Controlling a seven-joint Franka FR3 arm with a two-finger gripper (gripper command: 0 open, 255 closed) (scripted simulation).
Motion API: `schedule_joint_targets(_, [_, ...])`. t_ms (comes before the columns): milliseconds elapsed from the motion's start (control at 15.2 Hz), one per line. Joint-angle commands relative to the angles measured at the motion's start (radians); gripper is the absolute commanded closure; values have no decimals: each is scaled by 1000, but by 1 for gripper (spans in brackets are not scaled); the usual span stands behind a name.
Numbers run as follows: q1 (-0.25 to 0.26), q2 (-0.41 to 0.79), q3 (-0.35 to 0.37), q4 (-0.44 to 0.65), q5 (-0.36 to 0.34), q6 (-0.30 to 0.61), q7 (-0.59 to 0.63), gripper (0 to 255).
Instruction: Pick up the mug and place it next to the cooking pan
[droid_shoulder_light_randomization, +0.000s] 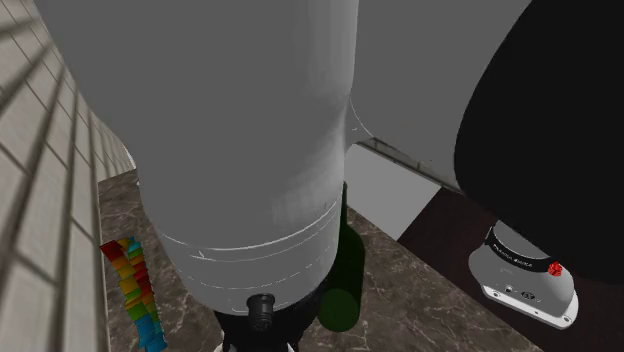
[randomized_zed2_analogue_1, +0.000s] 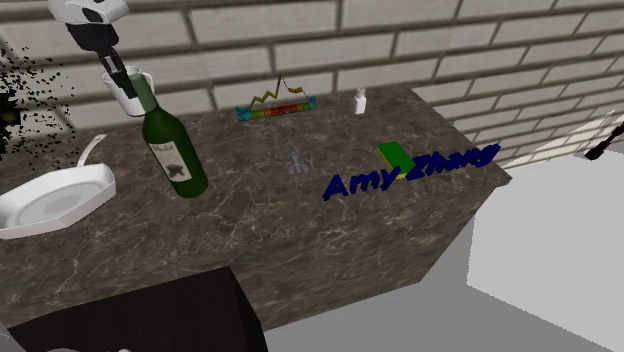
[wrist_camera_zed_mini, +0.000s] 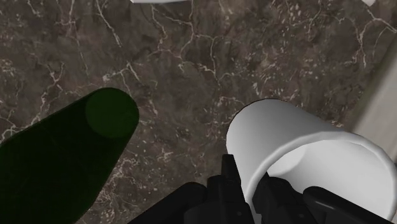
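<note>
A white mug (wrist_camera_zed_mini: 286, 133) hangs above the dark marble counter (wrist_camera_zed_mini: 191, 63), tilted, with my gripper (wrist_camera_zed_mini: 251, 184) shut on its rim, one finger outside the wall and one inside. In the second exterior view the gripper (randomized_zed2_analogue_1: 120, 80) holds the mug (randomized_zed2_analogue_1: 138, 84) high at the upper left, just above the neck of a green bottle (randomized_zed2_analogue_1: 175, 150). The white cooking pan (randomized_zed2_analogue_1: 50, 195) with its curved handle lies on the counter's left end, below and left of the mug.
The green bottle (wrist_camera_zed_mini: 63, 153) stands upright close beside the mug, also seen past the arm (droid_shoulder_light_randomization: 340, 300). Blue lettering (randomized_zed2_analogue_1: 410, 170), a green block (randomized_zed2_analogue_1: 395, 155), a rainbow strip (randomized_zed2_analogue_1: 275, 108) and a small white bottle (randomized_zed2_analogue_1: 358, 100) lie further right. A brick wall (randomized_zed2_analogue_1: 400, 40) backs the counter.
</note>
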Motion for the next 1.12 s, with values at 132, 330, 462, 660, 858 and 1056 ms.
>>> schedule_joint_targets(132, [2, 8, 3, -45, -5, 51, 7, 255])
schedule_joint_targets(330, [3, 18, 4, -76, -13, 91, 12, 255])
schedule_joint_targets(462, [4, 26, 6, -96, -19, 117, 16, 255])
schedule_joint_targets(660, [6, 40, 7, -124, -29, 156, 24, 255])
schedule_joint_targets(858, [7, 57, 8, -150, -42, 195, 33, 255])
schedule_joint_targets(1056, [9, 76, 8, -173, -57, 233, 44, 255])
